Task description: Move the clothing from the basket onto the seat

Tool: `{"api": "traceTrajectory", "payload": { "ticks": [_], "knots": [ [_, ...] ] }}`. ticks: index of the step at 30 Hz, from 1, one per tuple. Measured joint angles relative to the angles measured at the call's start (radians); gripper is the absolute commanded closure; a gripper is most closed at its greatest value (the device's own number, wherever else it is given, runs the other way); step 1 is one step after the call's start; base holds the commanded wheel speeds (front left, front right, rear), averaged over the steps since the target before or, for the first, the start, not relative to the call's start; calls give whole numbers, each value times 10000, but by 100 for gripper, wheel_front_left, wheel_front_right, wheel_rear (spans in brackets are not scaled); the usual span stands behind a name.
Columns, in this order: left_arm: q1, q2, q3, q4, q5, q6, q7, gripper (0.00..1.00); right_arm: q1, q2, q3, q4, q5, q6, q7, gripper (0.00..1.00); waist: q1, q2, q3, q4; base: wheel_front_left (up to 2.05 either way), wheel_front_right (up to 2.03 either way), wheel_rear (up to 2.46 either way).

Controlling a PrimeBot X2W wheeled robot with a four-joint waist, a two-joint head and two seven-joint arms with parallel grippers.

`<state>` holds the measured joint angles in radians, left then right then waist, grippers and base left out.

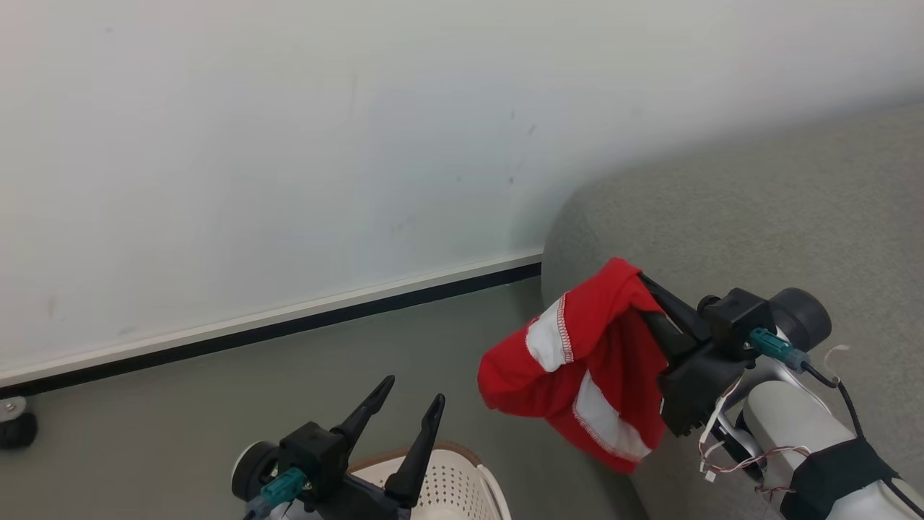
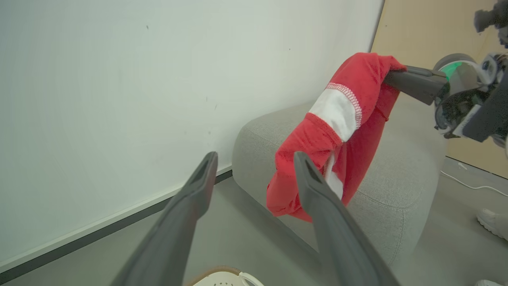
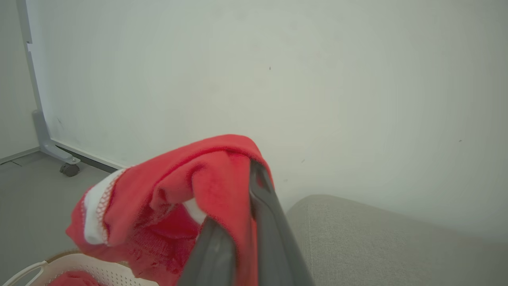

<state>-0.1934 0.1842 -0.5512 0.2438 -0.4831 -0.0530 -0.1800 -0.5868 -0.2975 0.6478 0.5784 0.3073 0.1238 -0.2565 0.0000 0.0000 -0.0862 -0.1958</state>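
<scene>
Right gripper [image 1: 647,287]: fingers closed on a red garment [image 1: 577,361] with white panels. The garment hangs in the air beside the rounded corner of the grey seat [image 1: 758,217], above the floor [image 1: 325,375], not laid on the cushion. Left gripper [image 1: 415,390]: fingers apart, holding nothing, above the basket [image 1: 462,484]. A second red garment [image 3: 71,280] lies inside the basket.

1. A broad matte white board wall [image 1: 289,144] stands before me, faintly scuffed; a pale rail over a black strip [image 1: 325,314] runs along its foot.
2. The smooth grey floor [image 1: 180,419] lies below; a small black caster wheel [image 1: 16,427] rests on it at my far left.
3. My left wrist view catches a flat tan wall panel [image 2: 416,24]; a thin white cable [image 2: 468,184] trails on the floor beneath it.
</scene>
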Motion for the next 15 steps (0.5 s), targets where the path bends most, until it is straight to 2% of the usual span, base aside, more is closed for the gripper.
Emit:
{"api": "traceTrajectory", "payload": {
  "ticks": [15],
  "knots": [
    [366, -318, -291, -192, 52, 4, -345, 0, -90, -570, -270, -1549, -104, -21, 0, 100, 0, 0, 221, -1764, 0, 0, 0]
  ]
}}
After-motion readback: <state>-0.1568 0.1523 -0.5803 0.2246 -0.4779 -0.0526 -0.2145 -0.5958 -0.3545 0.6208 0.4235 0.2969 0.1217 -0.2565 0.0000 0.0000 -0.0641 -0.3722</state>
